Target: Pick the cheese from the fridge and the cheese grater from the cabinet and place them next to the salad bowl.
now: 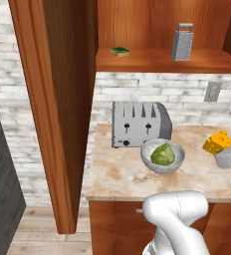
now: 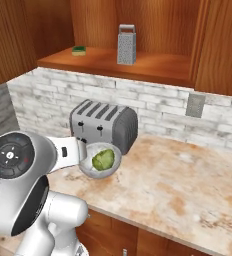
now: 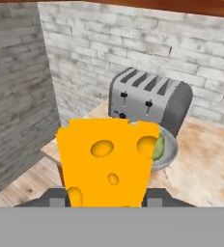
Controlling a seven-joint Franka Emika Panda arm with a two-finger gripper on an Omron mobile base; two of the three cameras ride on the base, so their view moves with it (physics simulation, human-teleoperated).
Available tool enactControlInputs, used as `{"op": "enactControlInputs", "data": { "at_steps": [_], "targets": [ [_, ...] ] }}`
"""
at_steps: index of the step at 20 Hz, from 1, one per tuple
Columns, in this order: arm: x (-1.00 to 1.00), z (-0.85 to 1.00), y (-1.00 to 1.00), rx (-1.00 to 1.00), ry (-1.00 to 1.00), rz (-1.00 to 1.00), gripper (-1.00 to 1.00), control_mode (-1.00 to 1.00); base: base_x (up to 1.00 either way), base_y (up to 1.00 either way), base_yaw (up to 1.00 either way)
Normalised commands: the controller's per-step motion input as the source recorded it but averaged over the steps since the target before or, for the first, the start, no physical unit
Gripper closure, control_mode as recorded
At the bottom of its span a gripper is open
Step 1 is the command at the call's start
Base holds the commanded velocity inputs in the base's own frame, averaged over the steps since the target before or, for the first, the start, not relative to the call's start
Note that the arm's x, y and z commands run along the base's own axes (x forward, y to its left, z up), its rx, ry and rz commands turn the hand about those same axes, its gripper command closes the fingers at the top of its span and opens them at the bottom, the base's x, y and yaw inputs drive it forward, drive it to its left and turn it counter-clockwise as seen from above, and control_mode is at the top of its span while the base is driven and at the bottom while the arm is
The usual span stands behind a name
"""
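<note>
The tool (image 3: 106, 195) is clenched on the cheese (image 3: 106, 161), a yellow-orange wedge with holes. In the hand view the wedge stands upright between the 2 dark fingertips, gripped at its base so the bulk of it rises clear above them. In the left base view the cheese (image 1: 218, 142) hangs at the right edge over the counter (image 1: 122, 177), held aloft at the end of the white arm, apparently so it can be carried across and set down. The tool itself is mostly cut off there, so how high the wedge sits above the surface is hard to judge.

Further out, the salad bowl (image 1: 162, 155), round and light grey with a green lettuce head inside, rests on the counter just in front of a silver toaster (image 1: 140, 124), which stands against the white brick wall. The cheese is near the bowl, to its right, but not yet placed.

Above, the cabinet (image 1: 53, 99) stands with its tall reddish-brown door swung open. The cheese grater (image 2: 126, 45) waits upright on its wooden shelf (image 2: 113, 64), untouched, with a small green-and-yellow sponge (image 2: 79, 50) well apart from it.
</note>
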Motion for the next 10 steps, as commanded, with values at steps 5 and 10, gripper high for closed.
{"op": "enactControlInputs", "data": {
  "at_steps": [5, 10],
  "targets": [
    [0.10, 0.00, -0.31, 0.02, 0.06, -0.05, 1.00, -1.00, 0.00, 0.00, 0.00],
    [0.22, -0.01, -0.53, 0.01, 0.05, -0.10, 1.00, -1.00, 0.00, 0.00, 0.00]
  ]
}}
